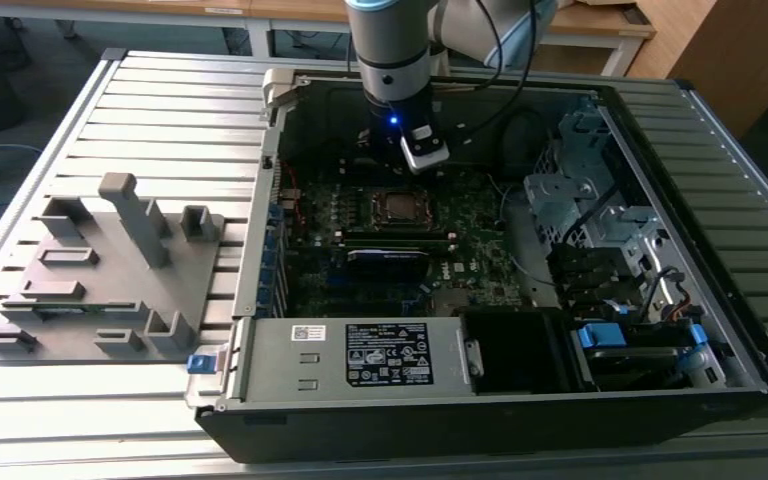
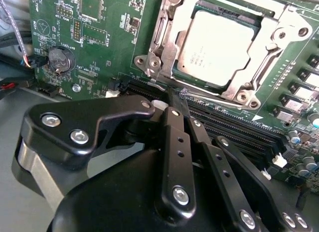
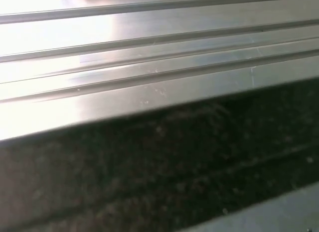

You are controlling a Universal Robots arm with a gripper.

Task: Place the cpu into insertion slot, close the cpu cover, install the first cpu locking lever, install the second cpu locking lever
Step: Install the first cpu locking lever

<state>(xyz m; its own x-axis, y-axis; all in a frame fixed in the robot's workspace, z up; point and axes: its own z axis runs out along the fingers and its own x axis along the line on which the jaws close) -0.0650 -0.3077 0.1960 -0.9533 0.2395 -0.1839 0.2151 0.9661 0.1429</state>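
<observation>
The computer case (image 1: 491, 432) lies open on the desk (image 1: 157, 90). Over the motherboard (image 2: 99, 43), the gripper (image 2: 177, 98) is closed, with its tips at a locking lever (image 2: 219, 97) that runs along the insertion slot (image 2: 234, 9). Just beyond the tips, the cpu cover (image 2: 167, 40) lies flat around the seated cpu (image 2: 219, 45). Whether the tips pinch the lever is not discernible.

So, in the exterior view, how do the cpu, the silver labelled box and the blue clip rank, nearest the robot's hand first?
1. The cpu, beside the hand, on the board.
2. The silver labelled box, along the near wall of the case.
3. The blue clip, outside the case, toward the exterior view's left.
</observation>
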